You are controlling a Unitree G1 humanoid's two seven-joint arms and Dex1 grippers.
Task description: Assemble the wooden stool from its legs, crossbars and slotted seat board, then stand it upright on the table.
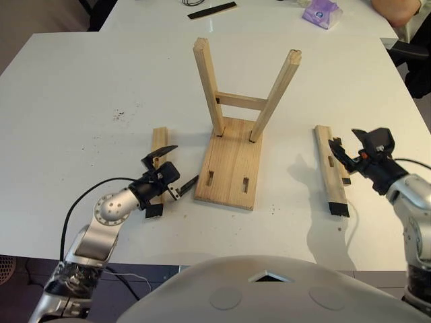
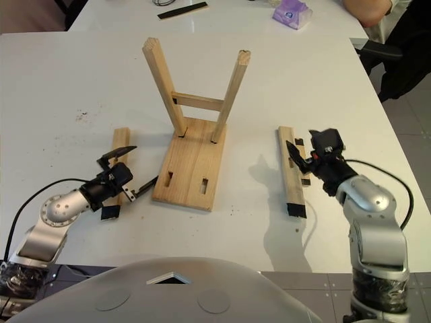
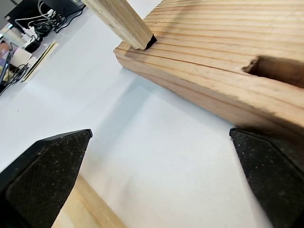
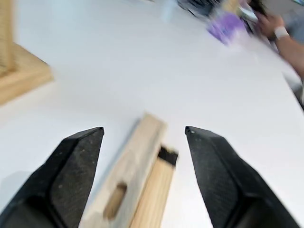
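Our left pincer (image 3: 160,132) gapes between a loose leg (image 1: 159,138) and the seat board (image 1: 229,168). Our right pincer (image 4: 142,129), only partly open, hangs over a second leg (image 1: 324,155). A purple pack (image 1: 321,12) sits far back.

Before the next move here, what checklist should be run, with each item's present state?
1. The left gripper is open: ok.
2. The right gripper is partly open, over the right leg: ok.
3. Two legs and a crossbar are seated in the board: ok.
4. The board's two near slots are empty: ok.
5. The left leg lies free by the left gripper: ok.
6. Second crossbar found: cannot tell; a thinner strip lies against the right leg.
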